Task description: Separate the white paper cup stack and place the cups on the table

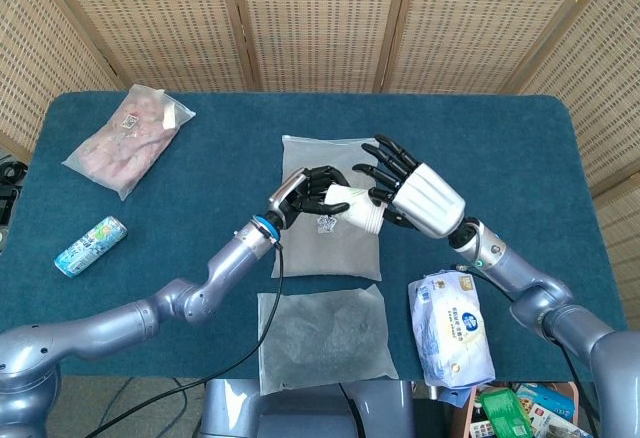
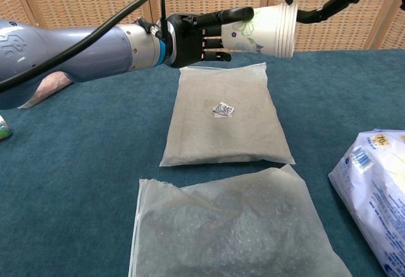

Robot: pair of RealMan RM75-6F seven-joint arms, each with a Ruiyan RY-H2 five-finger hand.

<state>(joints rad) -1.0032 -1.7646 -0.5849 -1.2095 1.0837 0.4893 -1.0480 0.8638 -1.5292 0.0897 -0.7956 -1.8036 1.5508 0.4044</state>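
Observation:
The white paper cup stack, printed with a green leaf pattern, lies sideways in the air above a clear bag. My left hand grips its narrow base, with the rims pointing toward my right. My right hand sits at the rim end with its fingers spread. One fingertip is above the stacked rims and another at the cups' open mouth. Whether they touch the rim I cannot tell. In the chest view most of the right hand is cut off by the top edge.
A clear bag of pale grains lies under the cups. A bubble-wrap bag lies near the front edge and a blue wipes pack at the front right. A pink-filled bag and a can lie far left.

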